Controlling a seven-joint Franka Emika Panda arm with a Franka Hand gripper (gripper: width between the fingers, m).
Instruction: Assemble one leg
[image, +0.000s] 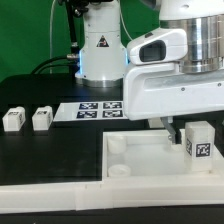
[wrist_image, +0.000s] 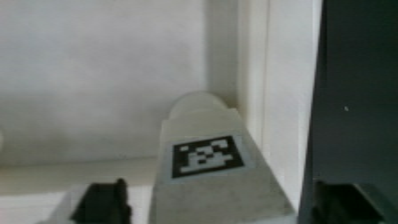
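**Leg held over the panel at the desk's near right**

The gripper (image: 199, 128) hangs low at the near right part of the desk, and a leg (image: 199, 141) stands upright between its fingers, tag face turned toward the exterior camera. In the wrist view the same leg (wrist_image: 212, 150) rises between the two dark fingertips (wrist_image: 102, 200), which sit on either side of its lower end; whether they press its sides cannot be told from that picture, though the jaws stand only about a leg's width apart. The leg's base is over the white panel (image: 140, 160), near the panel's near right corner; contact with the panel surface cannot be confirmed.

The panel lies along the desk's near edge, with a raised rim and a round socket (image: 117, 146) at its far left corner. A white wall of the panel runs close beside the leg in the wrist view.

Toward the desk's left edge two more legs (image: 13, 119) (image: 41, 118) stand side by side, apart from each other and well away from the pincer. Between them and the arm lies the marker board (image: 100, 107), flat on the black top. The arm's base (image: 101, 50) stands at the far edge, behind that board.
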